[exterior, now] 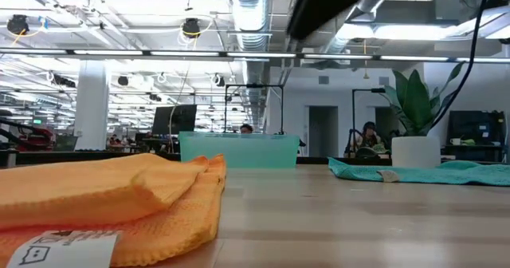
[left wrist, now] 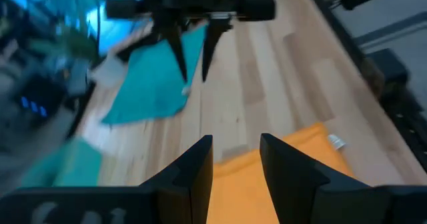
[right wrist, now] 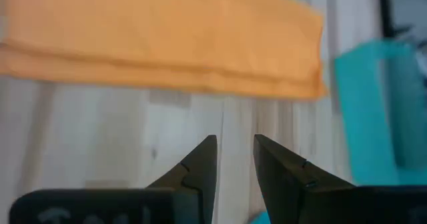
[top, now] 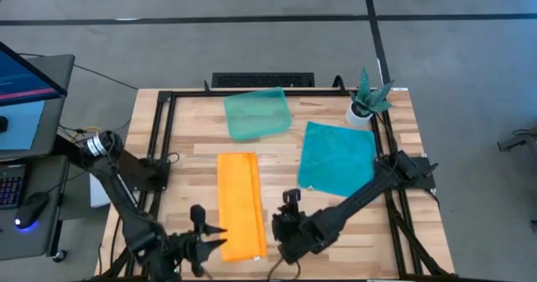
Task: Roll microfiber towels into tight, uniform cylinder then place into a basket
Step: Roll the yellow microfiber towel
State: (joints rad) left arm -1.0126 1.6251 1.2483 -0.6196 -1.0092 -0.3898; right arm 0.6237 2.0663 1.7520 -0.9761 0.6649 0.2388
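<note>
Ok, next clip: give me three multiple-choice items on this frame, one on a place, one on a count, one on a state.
1. Where is the plant pot?
A. at the table's far right corner
B. inside the basket
C. on the orange towel

2. How many towels are on the table?
A. one
B. two
C. three

3. What state is the orange towel in?
A. rolled into a cylinder
B. folded into a long strip
C. lying in the basket

Key: 1 A, it stands beyond the teal towel; 2 B, one orange and one teal; 3 B, it lies flat and layered, clear of the basket, between the left gripper and right gripper.
</note>
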